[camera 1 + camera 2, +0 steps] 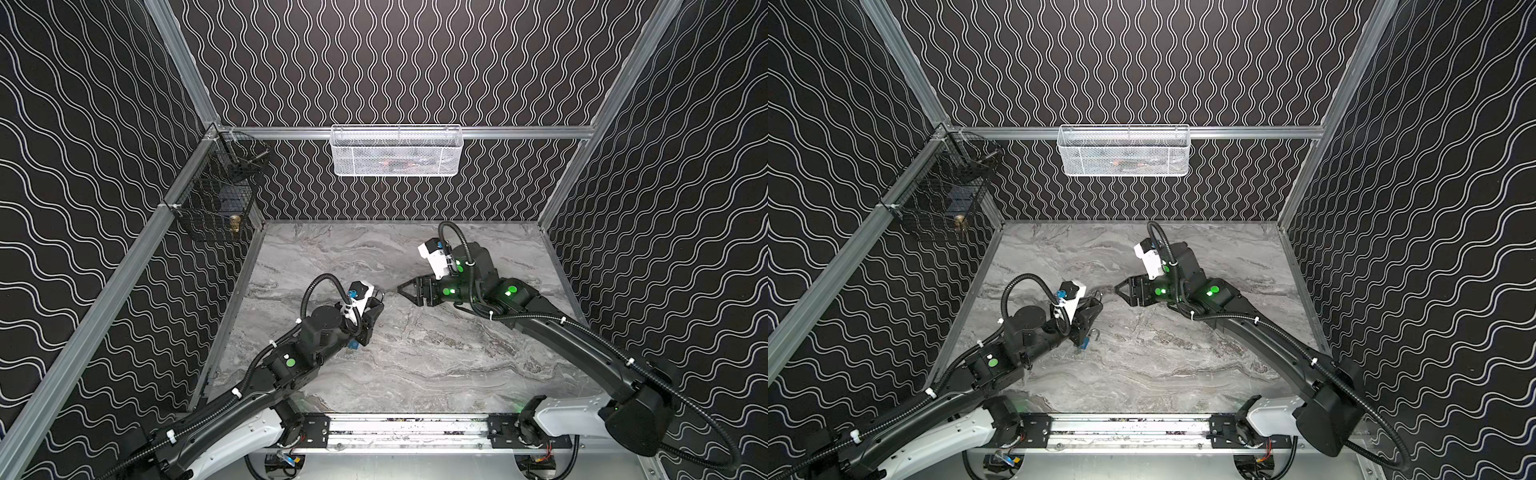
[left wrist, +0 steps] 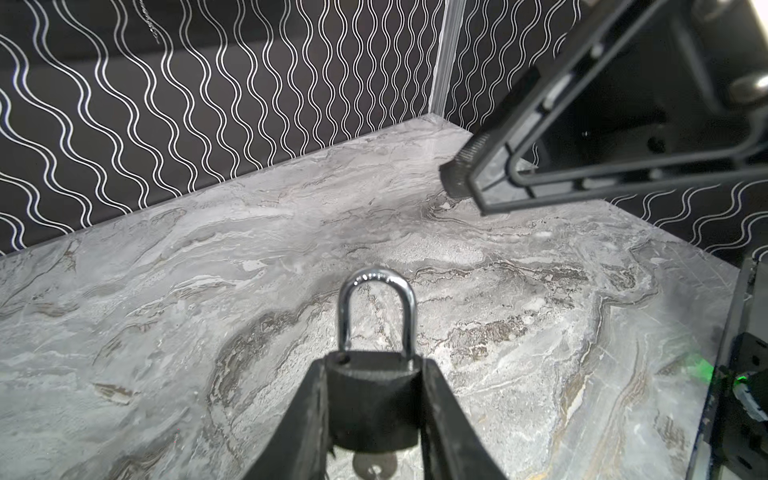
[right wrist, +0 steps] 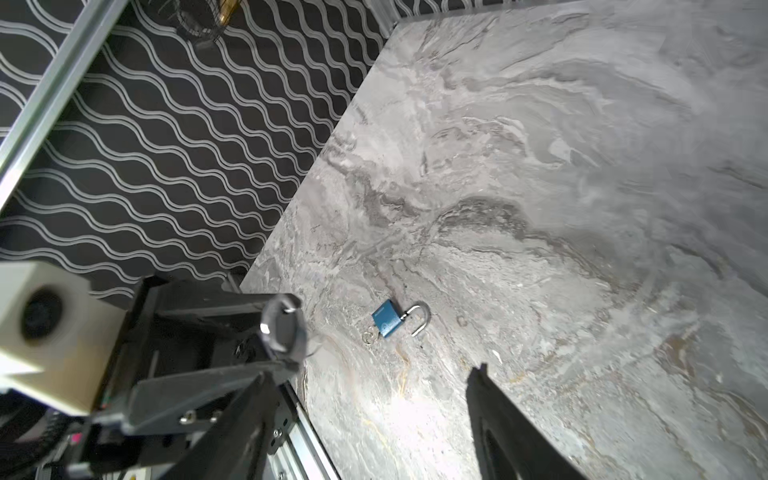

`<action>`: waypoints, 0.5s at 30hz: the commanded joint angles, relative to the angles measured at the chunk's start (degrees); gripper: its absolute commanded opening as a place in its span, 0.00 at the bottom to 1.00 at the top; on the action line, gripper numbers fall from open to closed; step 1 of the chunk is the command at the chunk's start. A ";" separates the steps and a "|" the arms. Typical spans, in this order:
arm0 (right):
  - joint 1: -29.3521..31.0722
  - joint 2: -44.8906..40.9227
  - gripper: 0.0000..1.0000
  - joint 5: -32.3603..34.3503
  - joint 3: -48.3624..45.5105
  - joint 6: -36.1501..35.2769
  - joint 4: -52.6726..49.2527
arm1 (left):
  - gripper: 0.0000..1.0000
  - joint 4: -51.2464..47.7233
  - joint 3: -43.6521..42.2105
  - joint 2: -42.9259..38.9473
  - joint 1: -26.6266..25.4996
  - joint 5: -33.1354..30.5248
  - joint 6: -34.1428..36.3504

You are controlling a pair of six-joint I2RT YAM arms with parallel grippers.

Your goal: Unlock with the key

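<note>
My left gripper [image 2: 374, 365] [image 1: 376, 301] [image 1: 1096, 301] is shut on a black padlock [image 2: 374, 399], one finger on each side of its body. The chrome shackle [image 2: 376, 291] points away from the wrist, and one leg ends just above a hole in the body. A silver key [image 2: 374, 469] sticks out of the padlock's underside. My right gripper [image 1: 401, 289] [image 1: 1117, 288] [image 3: 374, 370] is open and empty, a short way right of the padlock, pointing at it. The right wrist view shows the padlock [image 3: 282, 328] end-on.
A blue padlock [image 3: 388, 318] [image 1: 1085, 343] lies on the marble table [image 1: 436, 353] beside the left wrist, shackle swung open, a key ring at its base. A white mesh basket [image 1: 397, 151] hangs on the back wall. A black wire basket [image 1: 216, 199] hangs at the left.
</note>
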 commanded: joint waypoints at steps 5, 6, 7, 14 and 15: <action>2.24 5.50 0.75 3.44 7.20 -3.63 -6.65 | 0.00 5.87 -0.73 0.41 0.00 0.26 2.24; 2.31 6.17 0.75 3.76 8.05 -3.72 -7.26 | 0.00 5.76 -0.69 0.44 -0.02 0.07 2.16; 2.33 6.68 0.75 3.88 8.69 -3.80 -7.60 | 0.00 5.45 -0.53 0.53 0.05 -0.19 2.15; 2.50 10.06 0.75 3.36 12.81 -4.98 -8.99 | 0.00 5.05 0.00 1.80 0.04 -0.47 2.10; 2.53 10.57 0.75 3.28 13.46 -5.19 -9.39 | 0.00 5.16 -0.02 1.92 0.05 -0.33 2.21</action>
